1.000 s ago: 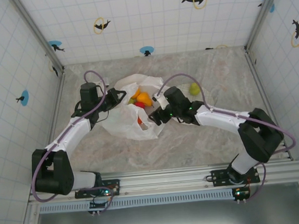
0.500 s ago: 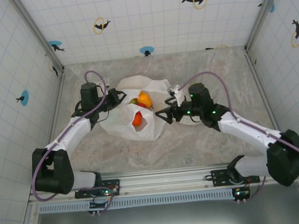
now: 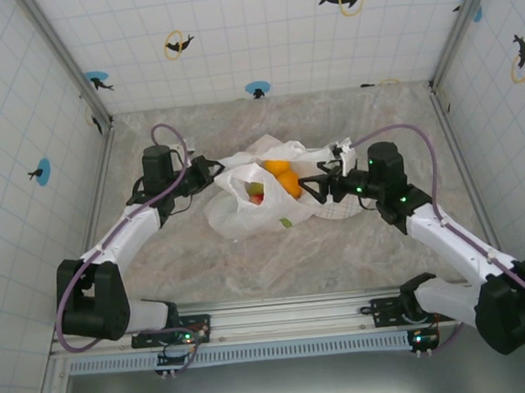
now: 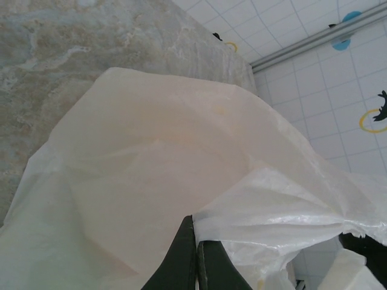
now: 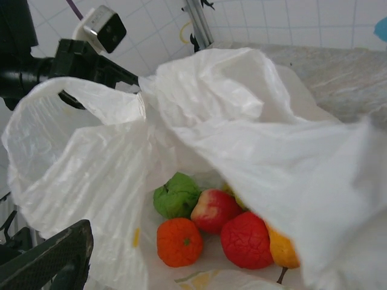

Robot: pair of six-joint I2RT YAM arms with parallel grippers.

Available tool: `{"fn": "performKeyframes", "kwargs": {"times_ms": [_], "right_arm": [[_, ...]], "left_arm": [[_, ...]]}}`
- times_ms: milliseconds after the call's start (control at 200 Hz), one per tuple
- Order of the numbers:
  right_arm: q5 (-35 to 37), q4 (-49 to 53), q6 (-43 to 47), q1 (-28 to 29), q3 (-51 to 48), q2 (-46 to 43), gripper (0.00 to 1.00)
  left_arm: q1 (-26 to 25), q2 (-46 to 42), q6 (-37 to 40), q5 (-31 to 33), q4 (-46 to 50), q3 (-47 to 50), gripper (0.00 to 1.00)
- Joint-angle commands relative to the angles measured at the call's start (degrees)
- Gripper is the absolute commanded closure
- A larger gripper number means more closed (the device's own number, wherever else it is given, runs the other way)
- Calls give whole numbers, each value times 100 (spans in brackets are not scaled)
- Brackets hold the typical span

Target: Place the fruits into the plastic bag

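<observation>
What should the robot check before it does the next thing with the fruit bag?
1. Left gripper shut on the bag edge: ok.
2. Right gripper open at the bag's mouth: ok.
3. Fruits lying inside the bag: ok, five seen.
4. Every fruit inside: cannot tell.
5. Right gripper free of the plastic: cannot tell.

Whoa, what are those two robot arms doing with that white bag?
They are packing fruit. The left tool is pinched shut on one edge of the plastic bag. The right tool stands wide open at the bag's other side, with plastic draped over it. Inside the bag lie the fruits, piled together: a green one, two red ones and some orange ones. The bag rests on the marbled table.
</observation>
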State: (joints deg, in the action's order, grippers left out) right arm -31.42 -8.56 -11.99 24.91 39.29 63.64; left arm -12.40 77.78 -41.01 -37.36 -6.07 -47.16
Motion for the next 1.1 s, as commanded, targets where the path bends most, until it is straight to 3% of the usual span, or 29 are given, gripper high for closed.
{"fn": "performKeyframes", "kwargs": {"times_ms": [0,350,646,831,981,1091], "right_arm": [[-141,-406,-172,220,-94,293,7],[-251,-1131,-490,1065,636,1456,8],[-75,-2028,-1219,1017,1253,2276,9],[-524,-2458,-1651,904,1345,2340,8],[-1032,-1586,-1454,911,1308,2153,8],[-790,-346,-967,907,1098,1786,8]], "left_arm": [[75,-55,41,197,120,-19,100],[745,-749,-152,303,-114,-90,100],[968,-1168,-244,484,-155,-321,100],[955,-1186,-546,333,-469,-229,100],[775,-997,-686,151,-649,-72,100],[662,-914,-601,178,-614,-40,100]]}}
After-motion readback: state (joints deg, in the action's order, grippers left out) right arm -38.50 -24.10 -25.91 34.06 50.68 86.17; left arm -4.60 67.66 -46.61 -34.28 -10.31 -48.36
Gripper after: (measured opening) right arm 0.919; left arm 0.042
